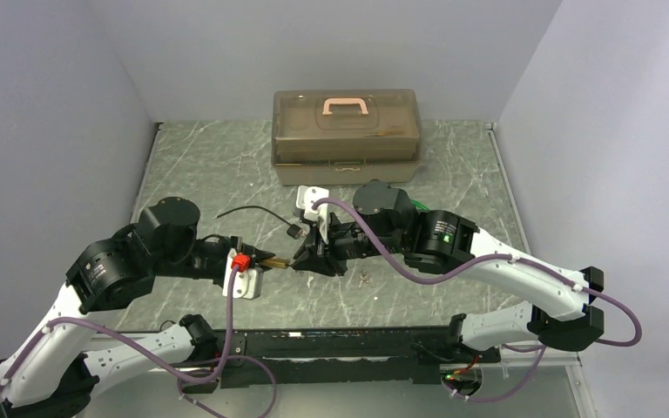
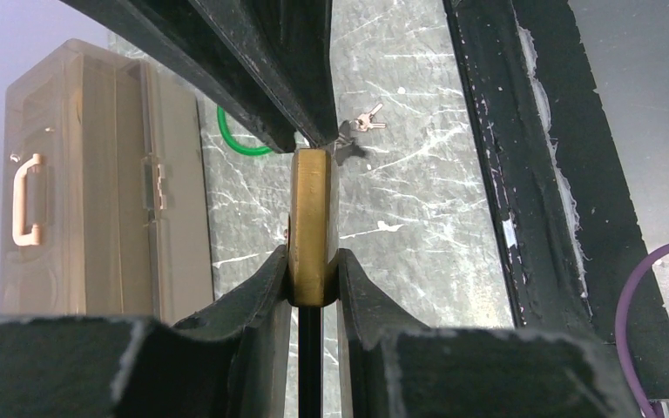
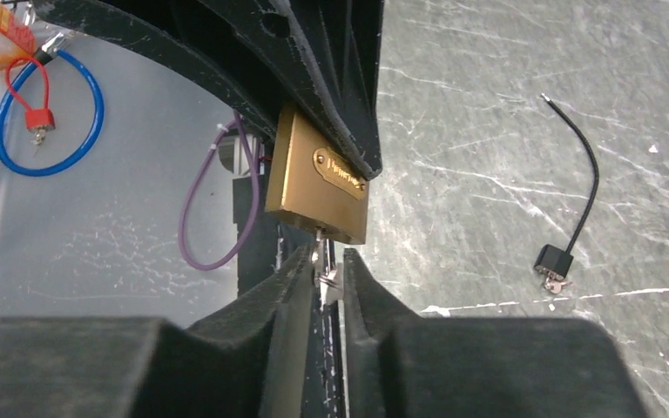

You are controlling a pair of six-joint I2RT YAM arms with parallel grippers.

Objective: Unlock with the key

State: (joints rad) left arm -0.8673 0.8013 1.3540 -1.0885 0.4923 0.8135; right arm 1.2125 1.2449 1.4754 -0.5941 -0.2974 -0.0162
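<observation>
A brass padlock [image 1: 276, 260] hangs above the table between my two grippers. My left gripper [image 2: 314, 279] is shut on the padlock [image 2: 312, 218], seen edge-on between its fingers. In the right wrist view the padlock [image 3: 318, 185] shows its face plate, with a silver key [image 3: 323, 261] standing in its bottom edge. My right gripper [image 3: 324, 266] is closing on the key, just below the lock. From above, the right gripper [image 1: 300, 261] meets the padlock from the right.
A translucent brown toolbox [image 1: 346, 135] with a pink handle stands at the back. A black cable lock [image 1: 294, 230] with its cord lies left of centre. A spare bunch of keys [image 1: 363, 279] lies on the marble top near the right arm.
</observation>
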